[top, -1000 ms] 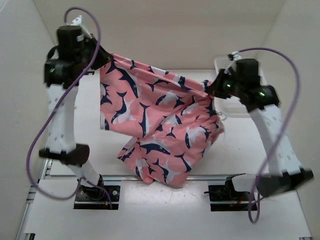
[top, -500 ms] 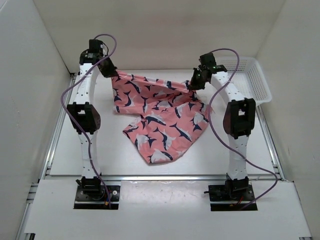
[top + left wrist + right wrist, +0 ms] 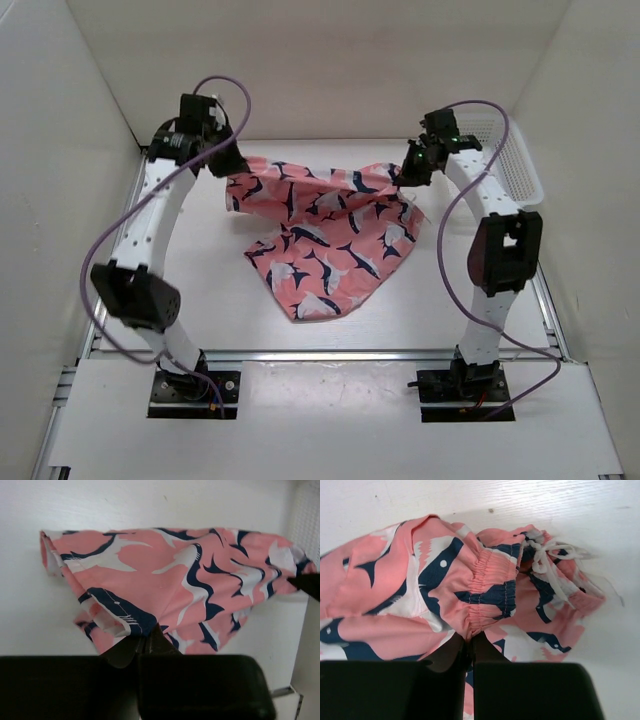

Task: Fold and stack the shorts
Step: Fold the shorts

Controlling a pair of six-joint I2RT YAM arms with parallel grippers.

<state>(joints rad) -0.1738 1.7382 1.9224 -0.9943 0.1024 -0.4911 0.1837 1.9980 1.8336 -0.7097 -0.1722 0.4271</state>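
The salmon-pink shorts (image 3: pixel 325 235) with navy-and-white sharks hang stretched between my two grippers at the back of the table, their lower part trailing forward on the surface. My left gripper (image 3: pixel 235 168) is shut on a hem corner of the shorts (image 3: pixel 165 590), seen pinched at its jaws (image 3: pixel 145 639). My right gripper (image 3: pixel 403 180) is shut on the elastic waistband of the shorts (image 3: pixel 490 585), pinched at its jaws (image 3: pixel 471 639). The white drawstring (image 3: pixel 552 555) lies bunched to the right of the waistband.
A white mesh basket (image 3: pixel 518 158) stands at the back right, close behind the right arm; its edge shows in the left wrist view (image 3: pixel 305 515). White walls close in the table on three sides.
Both arms have lowered and the right one has moved toward the back, carrying the shorts from a high hang down until the lower part lies on the table. Both grips are unchanged.
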